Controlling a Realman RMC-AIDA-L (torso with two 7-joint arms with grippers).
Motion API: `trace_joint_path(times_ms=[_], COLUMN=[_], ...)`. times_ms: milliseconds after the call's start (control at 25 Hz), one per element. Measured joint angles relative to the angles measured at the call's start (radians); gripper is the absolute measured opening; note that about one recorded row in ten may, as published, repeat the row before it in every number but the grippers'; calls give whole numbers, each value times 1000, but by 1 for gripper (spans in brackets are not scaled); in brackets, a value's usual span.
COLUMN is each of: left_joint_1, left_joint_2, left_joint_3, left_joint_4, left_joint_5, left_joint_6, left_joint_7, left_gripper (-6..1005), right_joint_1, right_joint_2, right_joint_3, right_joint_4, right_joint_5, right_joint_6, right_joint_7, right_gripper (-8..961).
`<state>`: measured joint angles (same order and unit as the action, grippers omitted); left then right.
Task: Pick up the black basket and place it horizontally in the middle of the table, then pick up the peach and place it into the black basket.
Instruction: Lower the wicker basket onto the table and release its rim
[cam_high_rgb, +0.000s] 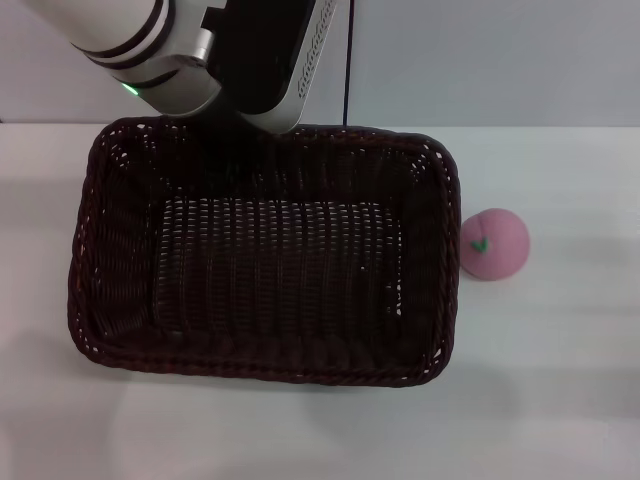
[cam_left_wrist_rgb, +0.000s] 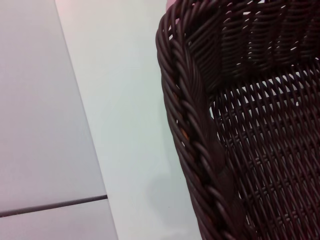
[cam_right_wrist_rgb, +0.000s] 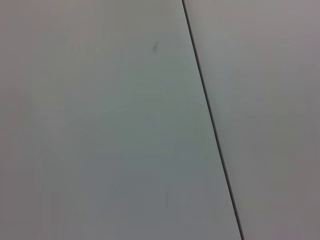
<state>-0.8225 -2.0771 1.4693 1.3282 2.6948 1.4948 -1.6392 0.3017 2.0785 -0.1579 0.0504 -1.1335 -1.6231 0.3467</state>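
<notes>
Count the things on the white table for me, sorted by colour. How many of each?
Black: 1, the black basket, lying flat and empty.
Pink: 1, the peach, on the table beside the basket, on the robot's right, outside it.
Total: 2.

A plain grey wall (cam_high_rgb: 500, 60) runs behind the worktop from ten to two o'clock. A thin dark vertical seam (cam_high_rgb: 349, 60) splits it near twelve o'clock; the same seam (cam_right_wrist_rgb: 212, 120) crosses the right wrist view.
</notes>
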Motion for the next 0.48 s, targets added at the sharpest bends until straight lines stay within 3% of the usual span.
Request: trace_joint_path(times_ms=[480], left_joint_1=[10], left_joint_2=[-1], left_joint_3=[65], left_joint_4=[-5], left_joint_5=[1], left_joint_6=[-87], left_joint_7=[-46], left_gripper=[226], right_joint_1=[3], right_joint_2=[0], right_joint_3=[0], right_joint_4=[-3], right_joint_5=[-1], right_joint_6=[13], right_joint_7=[0], right_gripper=[523])
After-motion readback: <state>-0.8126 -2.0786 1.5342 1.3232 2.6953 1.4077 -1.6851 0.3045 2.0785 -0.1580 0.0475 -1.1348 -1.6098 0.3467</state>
